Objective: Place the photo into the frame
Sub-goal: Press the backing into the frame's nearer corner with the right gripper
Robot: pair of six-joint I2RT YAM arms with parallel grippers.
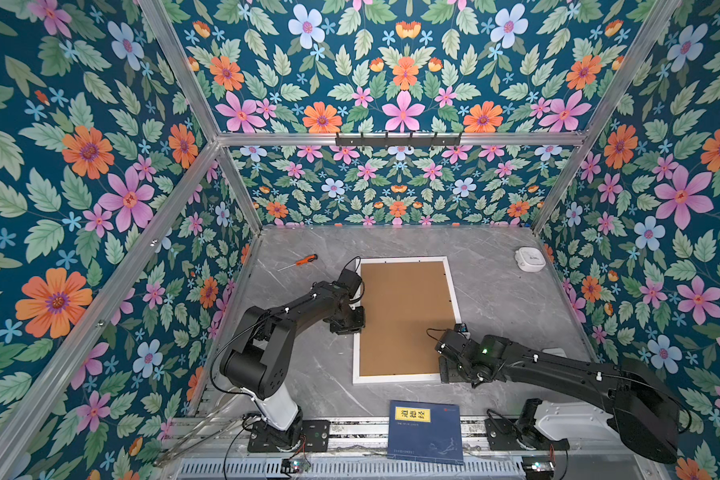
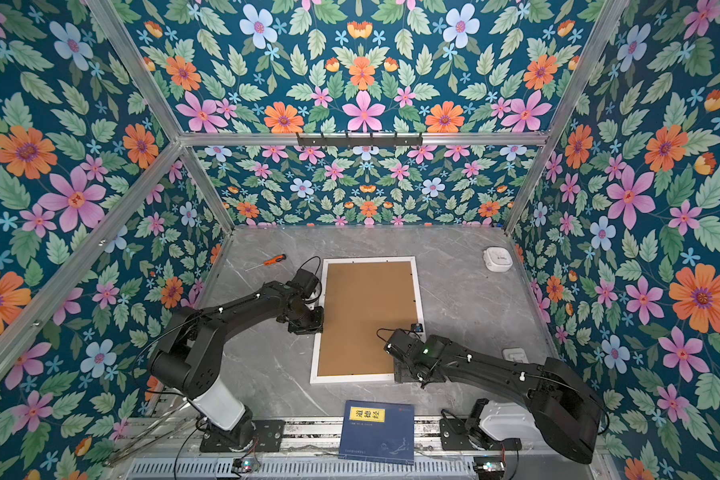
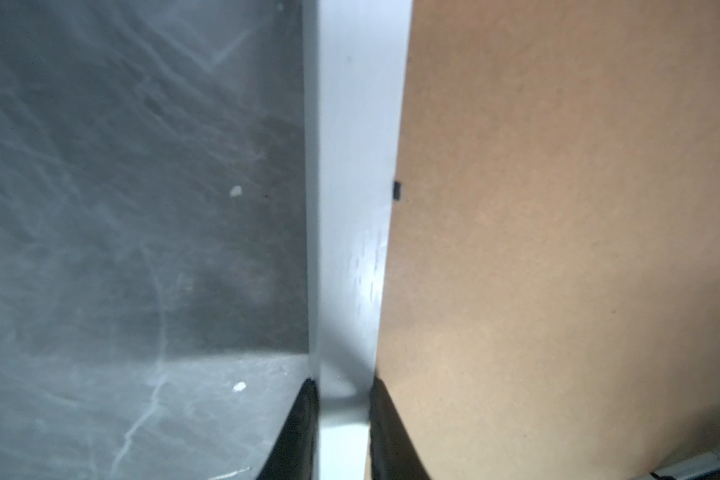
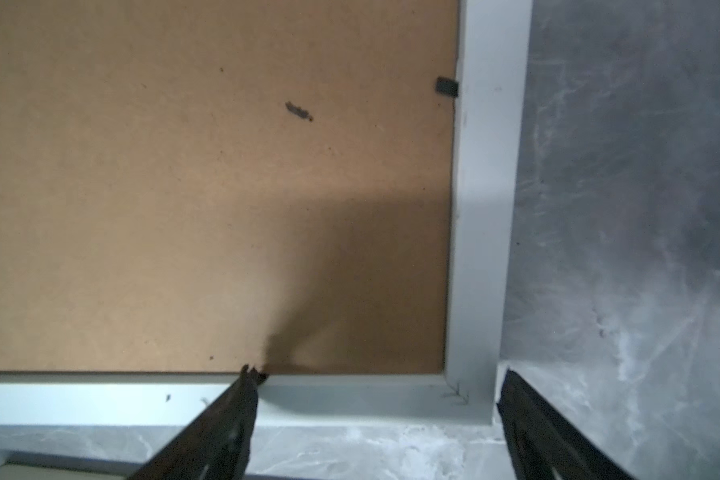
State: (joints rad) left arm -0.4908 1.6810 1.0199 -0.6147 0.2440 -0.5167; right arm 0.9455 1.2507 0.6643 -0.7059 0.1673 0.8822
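The white frame (image 1: 395, 379) (image 2: 350, 379) lies flat on the grey table in both top views, with a plain brown backing board (image 1: 406, 316) (image 2: 368, 316) filling it. The photo is hidden. My left gripper (image 1: 352, 322) (image 2: 308, 322) is shut on the frame's left rail; in the left wrist view the gripper (image 3: 344, 386) has one finger on each side of the rail (image 3: 352, 208). My right gripper (image 1: 449, 370) (image 2: 404, 370) stands open at the frame's near right corner. In the right wrist view this gripper (image 4: 379, 374) straddles the corner (image 4: 470, 395), holding nothing.
An orange-handled screwdriver (image 1: 304, 261) lies at the back left of the table. A white round device (image 1: 530, 259) sits at the back right. A dark blue book (image 1: 427, 432) rests on the front edge. A small white block (image 2: 515, 354) lies beside the right arm.
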